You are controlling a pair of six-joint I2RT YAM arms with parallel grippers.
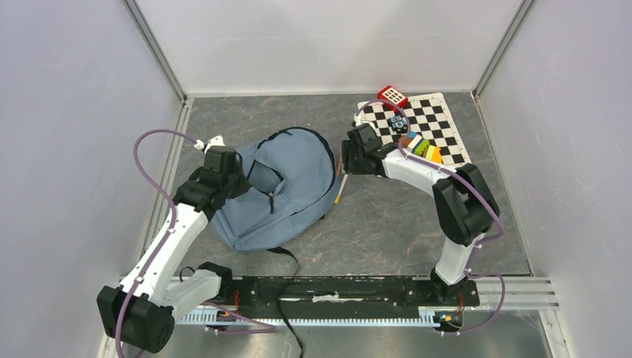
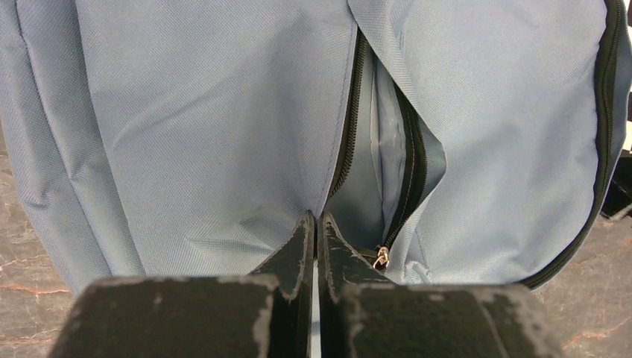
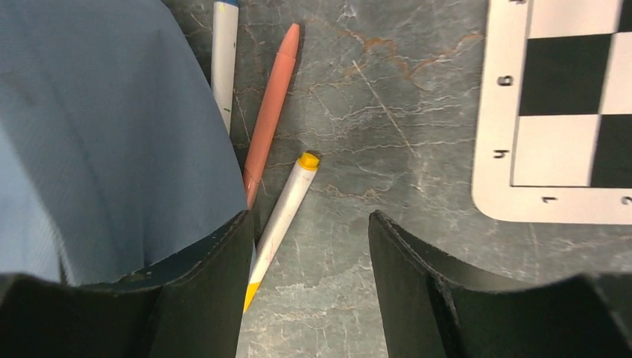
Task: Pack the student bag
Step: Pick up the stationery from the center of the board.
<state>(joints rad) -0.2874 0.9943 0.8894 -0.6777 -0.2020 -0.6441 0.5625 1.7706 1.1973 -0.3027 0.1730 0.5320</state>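
The student bag (image 1: 294,186) is a large blue-grey backpack lying flat left of centre, its black zipper partly open. My left gripper (image 1: 238,181) sits at the bag's left side. In the left wrist view its jaws (image 2: 317,221) are pressed together on the fabric edge of the bag (image 2: 201,127) at the zipper opening, next to a metal zipper pull (image 2: 381,257). My right gripper (image 1: 350,162) is open and empty, low over the table at the bag's right edge. In the right wrist view it (image 3: 309,220) hangs over a white pen with yellow ends (image 3: 287,203).
A salmon pen (image 3: 270,112) and another white pen (image 3: 222,60) lie beside the bag's edge (image 3: 112,134). A chequered mat (image 1: 440,123) at the back right carries a red toy (image 1: 392,96), a dark cube (image 1: 397,123) and coloured blocks (image 1: 425,148). Walls enclose the table.
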